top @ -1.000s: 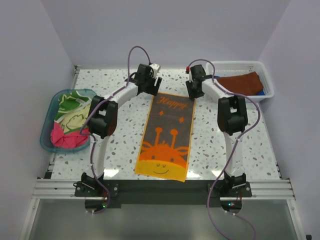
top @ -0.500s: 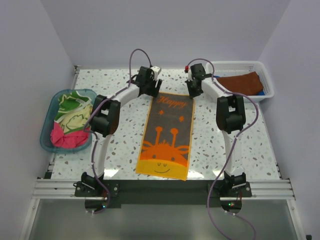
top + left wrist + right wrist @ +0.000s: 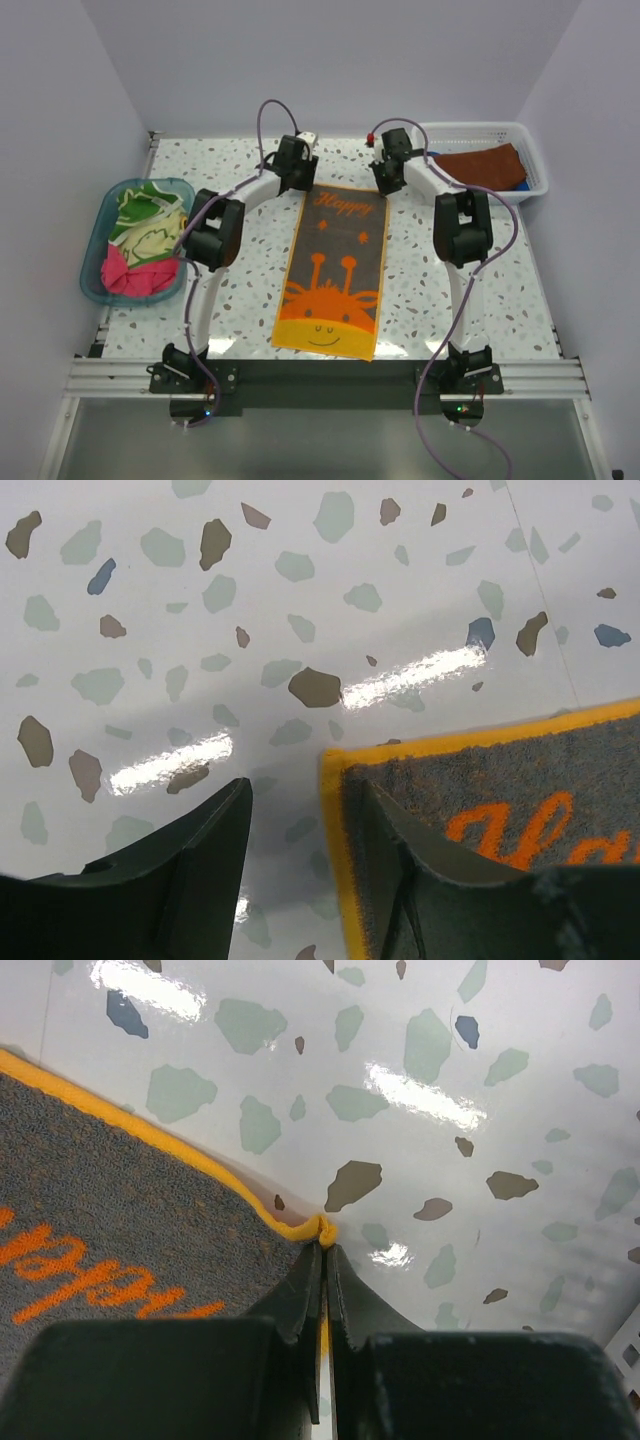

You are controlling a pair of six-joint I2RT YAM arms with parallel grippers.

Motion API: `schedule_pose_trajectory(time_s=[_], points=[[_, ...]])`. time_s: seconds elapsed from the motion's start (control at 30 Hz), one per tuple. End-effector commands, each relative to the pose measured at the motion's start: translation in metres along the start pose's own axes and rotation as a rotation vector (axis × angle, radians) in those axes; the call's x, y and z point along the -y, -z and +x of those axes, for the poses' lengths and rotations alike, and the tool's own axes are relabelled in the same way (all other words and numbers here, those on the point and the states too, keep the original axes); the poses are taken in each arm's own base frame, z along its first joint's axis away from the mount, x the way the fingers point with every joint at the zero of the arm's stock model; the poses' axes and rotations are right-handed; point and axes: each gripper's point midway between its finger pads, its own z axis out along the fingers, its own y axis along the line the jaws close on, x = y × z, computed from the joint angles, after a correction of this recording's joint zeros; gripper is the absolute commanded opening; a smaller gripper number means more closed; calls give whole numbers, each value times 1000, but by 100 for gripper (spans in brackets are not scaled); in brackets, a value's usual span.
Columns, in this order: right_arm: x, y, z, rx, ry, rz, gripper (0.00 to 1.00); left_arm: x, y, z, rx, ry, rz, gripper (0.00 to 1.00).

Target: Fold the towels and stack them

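Folding not begun: orange-edged grey giraffe-print cloth towel (image 3: 333, 265) lies flat; right gripper (image 3: 323, 1250) clenches its far corner, left gripper (image 3: 305, 800) gapes astride the other.

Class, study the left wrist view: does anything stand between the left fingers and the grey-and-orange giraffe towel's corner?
Nothing visible does. A corner of the grey-and-orange giraffe towel lies between the open fingers of the left gripper.

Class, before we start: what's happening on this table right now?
The giraffe towel lies spread flat on the table. The right end effector is pinched shut on its far right corner; the left end effector straddles the far left corner, open, not yet gripping. No fold has begun.
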Motion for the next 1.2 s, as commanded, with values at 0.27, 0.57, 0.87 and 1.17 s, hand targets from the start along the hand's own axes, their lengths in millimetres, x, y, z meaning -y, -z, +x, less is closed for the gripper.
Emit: schedule_pose_trajectory(time_s=[0.27,0.57,0.87,1.17], points=[[-26,-4,34,-98,46,-64,0,6,-18,-9,60,-42,-50,52],[-36,0,27,-79,62,-73,0,-2,-17,54,-121,-35,-167,32],[-57,2,16,-49,99,-100,0,-26,8,121,-293,81,-267,37],[-51,4,7,-27,100,-69,0,-48,31,126,-337,107,-340,51]])
